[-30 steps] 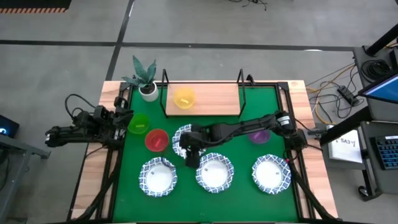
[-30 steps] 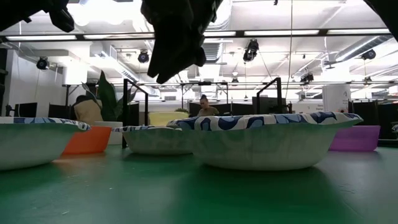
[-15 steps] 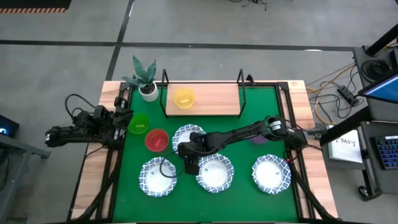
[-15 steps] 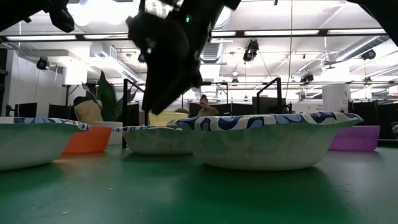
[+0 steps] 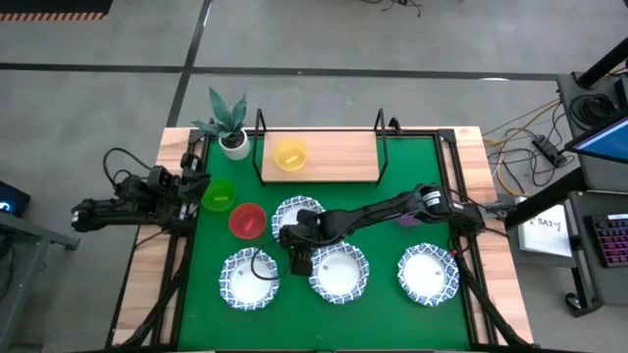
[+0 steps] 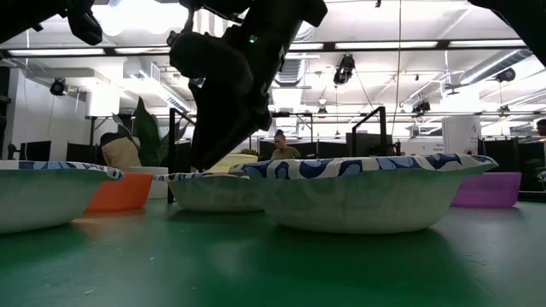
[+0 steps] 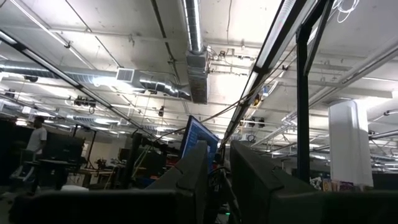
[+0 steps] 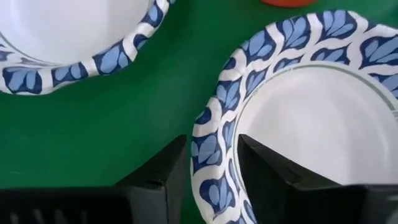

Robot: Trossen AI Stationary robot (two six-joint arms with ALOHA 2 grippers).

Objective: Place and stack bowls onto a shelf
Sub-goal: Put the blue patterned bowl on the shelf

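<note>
Now the right gripper (image 8: pixel 208 168), lowered over the last second, is set open astride the rim of a wide white blue-rimmed bowl (image 8: pixel 311 118) on the green mat (image 8: pixel 124 112), apparently ready for grasping.

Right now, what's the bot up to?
The right gripper has reached across the green mat, its open fingers straddling the rim of a blue-rimmed bowl, one inside, one outside. Nothing is lifted. Only a yellow bowl sits on the shelf. The left gripper waits at the table's left edge.
</note>
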